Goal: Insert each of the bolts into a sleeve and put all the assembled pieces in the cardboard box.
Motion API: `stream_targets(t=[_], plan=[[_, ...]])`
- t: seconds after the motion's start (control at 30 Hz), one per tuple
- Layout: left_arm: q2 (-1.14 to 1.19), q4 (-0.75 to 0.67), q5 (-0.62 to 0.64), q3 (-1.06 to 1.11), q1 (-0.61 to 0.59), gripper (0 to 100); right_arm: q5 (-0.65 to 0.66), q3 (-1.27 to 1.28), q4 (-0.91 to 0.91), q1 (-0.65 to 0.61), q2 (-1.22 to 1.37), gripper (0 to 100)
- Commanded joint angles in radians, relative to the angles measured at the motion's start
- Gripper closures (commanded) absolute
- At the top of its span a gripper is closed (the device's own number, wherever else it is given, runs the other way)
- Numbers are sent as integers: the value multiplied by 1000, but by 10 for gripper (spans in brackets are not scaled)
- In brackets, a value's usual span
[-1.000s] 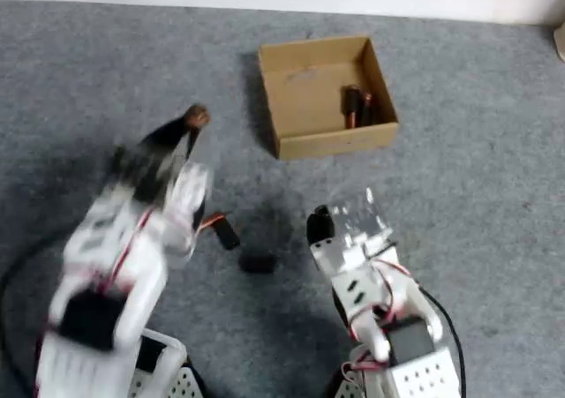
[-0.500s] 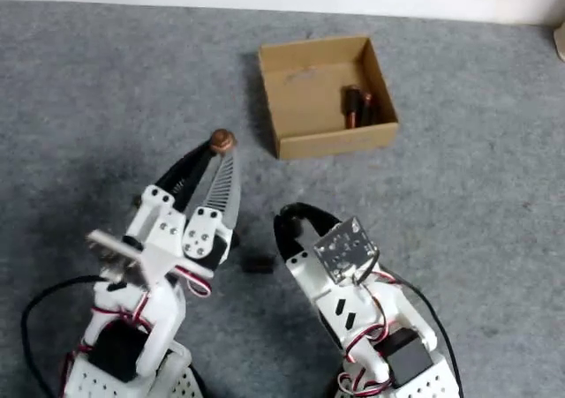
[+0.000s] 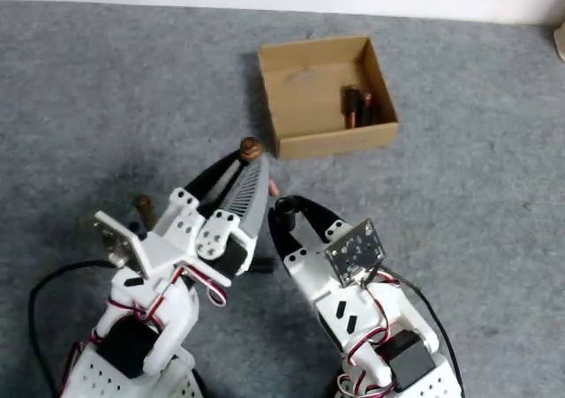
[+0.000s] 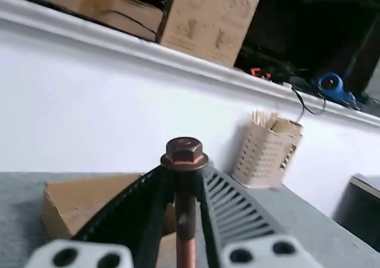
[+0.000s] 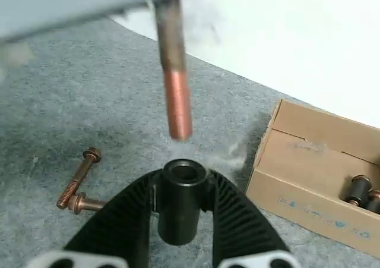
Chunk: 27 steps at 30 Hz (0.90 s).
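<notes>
copper-coloured bolt (image 4: 184,161), hex-headed with a smooth shank, is pinched head up between the ribbed black jaws of my left gripper (image 3: 248,157), just in front of the cardboard box (image 3: 340,140). the right gripper (image 5: 180,211) is closed round a smooth black cylindrical sleeve (image 5: 180,196), bore up, a little further out from the box's front wall. my right wrist view has the bolt's tip hanging just above the sleeve's mouth, apart from it; the high view shows that gap too. two assembled pieces (image 3: 357,105) lie at the box's right side. two loose bolts (image 5: 80,179) lie on the grey felt-like carpet (image 3: 459,204), well left of the box, and a spare sleeve (image 3: 259,264) rests in front of it.
</notes>
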Motion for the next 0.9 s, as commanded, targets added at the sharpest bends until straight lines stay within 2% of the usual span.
stream_targets(t=[0.0,0.2,0.87], plan=[[5,-5,18,-10,50,995,-11,-54,-38,-10,-8,993],[10,-3,15,-7,58,995,-9,-51,-35,-8,-8,993],[1,-8,12,237,53,995,-8,15,-35,-8,-8,993]])
